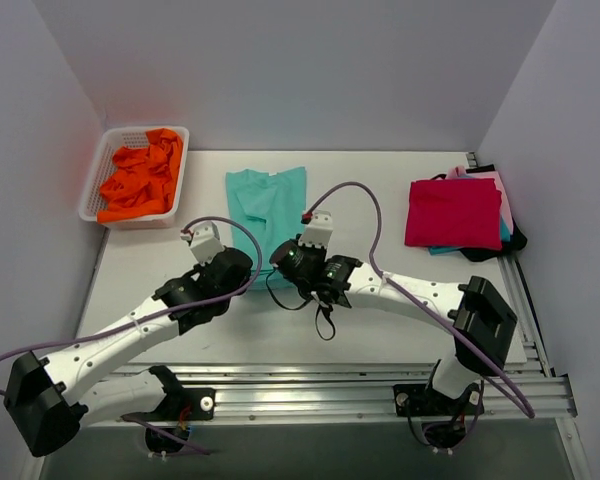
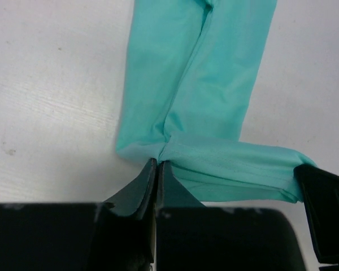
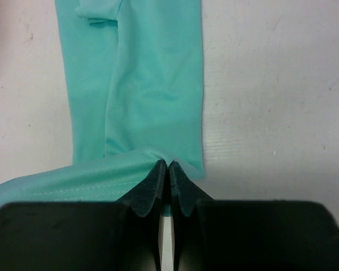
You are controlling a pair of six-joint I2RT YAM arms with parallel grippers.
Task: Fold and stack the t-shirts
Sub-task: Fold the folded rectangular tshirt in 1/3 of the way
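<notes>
No writing, label, brand mark, number or sign can be read in any view (not on the teal t-shirt (image 1: 267,205), the stack of folded t-shirts (image 1: 455,212), the white basket (image 1: 140,220) or the worktop (image 1: 380,190)).

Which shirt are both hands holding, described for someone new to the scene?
On the white table, look midway between the white basket of orange cloth at left and the crimson-topped stack at right. The teal t-shirt lies there alone as a long strip, its near end pinched by the left hand and right hand.
</notes>
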